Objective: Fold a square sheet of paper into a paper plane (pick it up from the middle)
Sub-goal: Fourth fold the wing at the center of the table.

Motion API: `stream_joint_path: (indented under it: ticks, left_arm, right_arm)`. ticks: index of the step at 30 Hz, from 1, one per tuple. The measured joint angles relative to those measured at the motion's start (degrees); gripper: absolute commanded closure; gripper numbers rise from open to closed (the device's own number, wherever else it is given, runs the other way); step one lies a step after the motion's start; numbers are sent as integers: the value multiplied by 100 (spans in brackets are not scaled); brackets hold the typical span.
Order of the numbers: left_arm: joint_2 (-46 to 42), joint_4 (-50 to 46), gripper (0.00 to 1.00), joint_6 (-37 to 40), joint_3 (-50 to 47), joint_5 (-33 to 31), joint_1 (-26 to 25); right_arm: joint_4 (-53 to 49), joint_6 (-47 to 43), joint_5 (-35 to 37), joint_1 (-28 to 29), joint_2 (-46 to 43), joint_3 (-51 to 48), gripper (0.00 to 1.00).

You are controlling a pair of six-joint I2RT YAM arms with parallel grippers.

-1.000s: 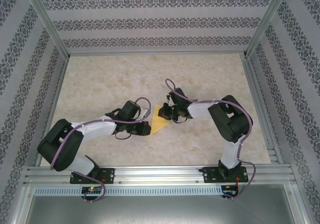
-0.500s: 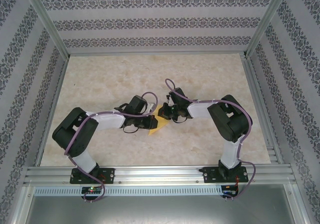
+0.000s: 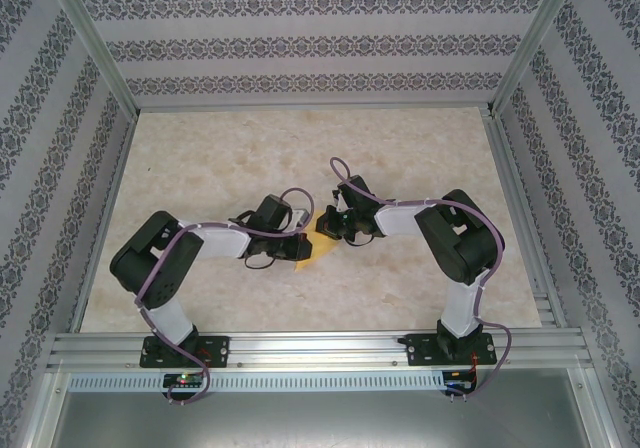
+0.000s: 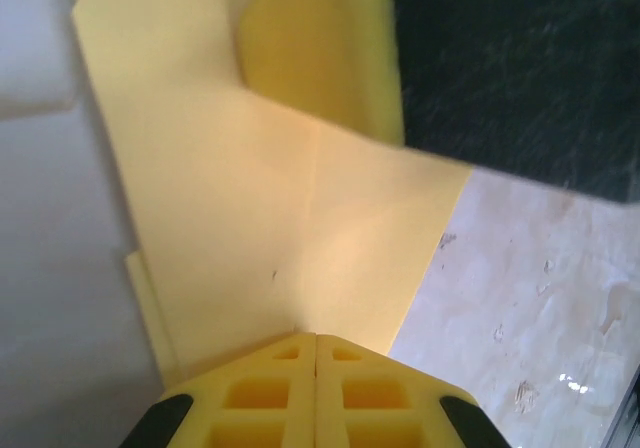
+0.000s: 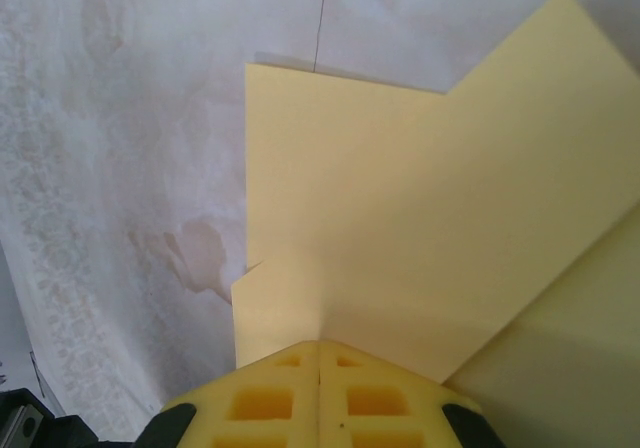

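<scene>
At the wrists, left end effector (image 4: 317, 340) and right end effector (image 5: 318, 348), both clenched, touch paper (image 4: 215, 218); creases (image 4: 317, 223) unreadable overhead.

The thin yellow-orange sheet of paper (image 3: 322, 251) lay near the middle of the pale marbled table (image 3: 200, 158), between the left gripper (image 3: 299, 246) at its left edge and the right gripper (image 3: 329, 227) at its right edge.

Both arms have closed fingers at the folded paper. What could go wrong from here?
1. The left fingers and right fingers sit close together at the paper, so the arms may bump.
2. If they move apart, the thin sheet could tear or crease crookedly.
3. One flap stands up curled and may spring open.
</scene>
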Motion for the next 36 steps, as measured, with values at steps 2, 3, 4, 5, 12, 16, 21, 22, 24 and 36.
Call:
stream_joint_path:
  ticks: [2,3,4,5,12,16,21,22,24,36]
  left_arm:
    - [-122,35,94,0,-149,2,0]
    - [-181,39,94,0,-216,2,0]
    - [-240,37,94,0,-282,0,0]
    - [-302,37,95,-2,-350,0,0]
    - [-695,-39,96,-2,-737,-2,0]
    - [-903,-195,97,-2,-885,-15,0]
    - [-1248,-697,98,-4,-955,-63,0]
    - [-1329,-754,98,-4,-953,-63,0]
    - [-1508,-793,97,-11,-946,-66,0]
    - [-796,55,100,-437,-501,-72,0]
  right_arm:
    - [0,0,-2,0,0,0,100]
    - [0,0,-2,0,0,0,100]
    - [0,0,-2,0,0,0,100]
    - [0,0,0,0,0,0,100]
    - [-2,-2,0,0,0,0,100]
    - [-4,-4,0,0,0,0,100]
    - [-4,-4,0,0,-4,0,100]
    - [-7,-7,2,0,-7,0,100]
    - [-7,-7,2,0,-9,2,100]
    - [-133,0,28,4,-11,85,100]
